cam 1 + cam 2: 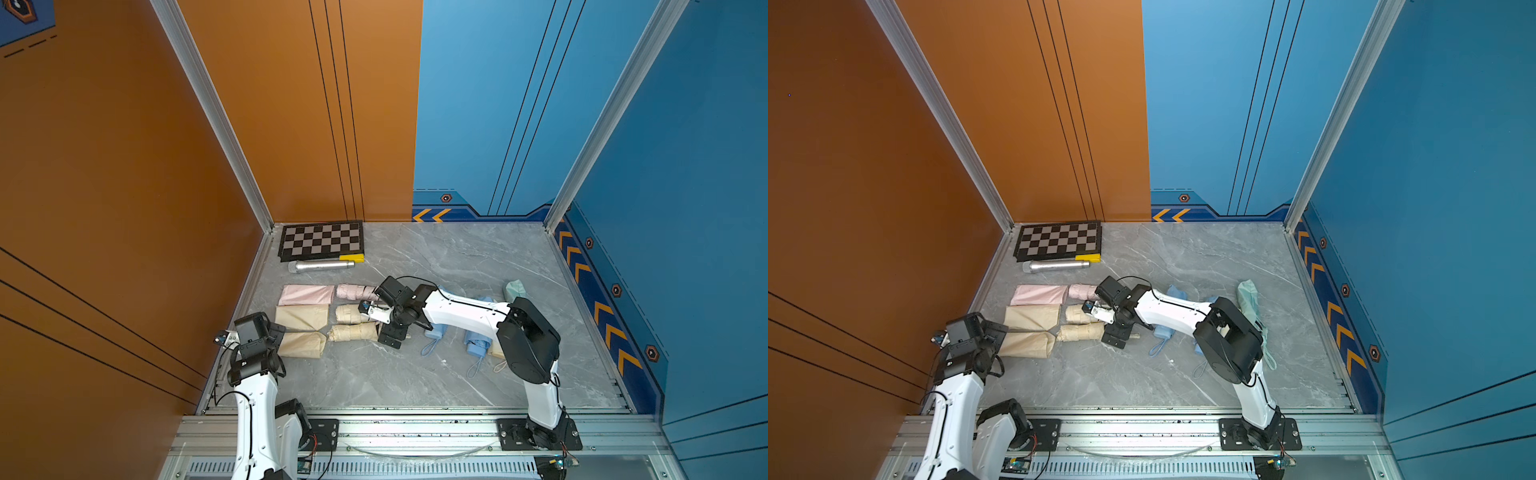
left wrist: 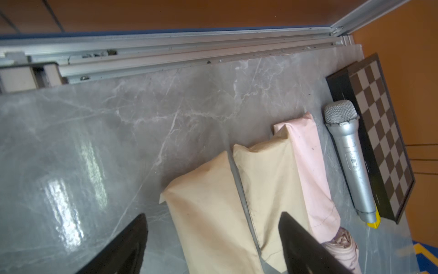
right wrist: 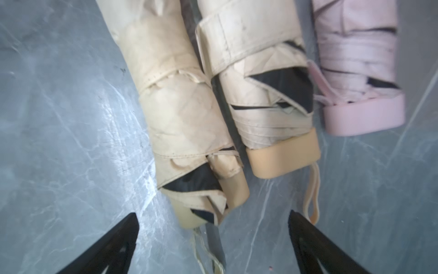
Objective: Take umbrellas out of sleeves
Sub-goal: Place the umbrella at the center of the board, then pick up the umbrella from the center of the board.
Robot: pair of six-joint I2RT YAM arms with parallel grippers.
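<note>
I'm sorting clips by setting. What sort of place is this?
Probably a robot lab cell, not a home: a left arm and right arm bolted to an aluminium rail, a checkerboard in the corner, and orange and blue panel walls.

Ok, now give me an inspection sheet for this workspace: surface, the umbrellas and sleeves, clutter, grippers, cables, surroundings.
Surface: grey marble tabletop, glossy.
Job's things: pink sleeve, far cream sleeve and near cream sleeve lie flat in a column; pink umbrella, far cream umbrella and near cream umbrella lie bare beside them; light blue bundles and mint bundle lie by the right arm, partly hidden.
Clutter: silver microphone, checkerboard, yellow block.
Grippers: left gripper open at the near cream sleeve's end; right gripper open, empty, at the cream umbrellas' handles.
Cables: black cable on the right arm; loop by the left arm.
Surroundings: orange wall, blue wall, aluminium frame.
</note>
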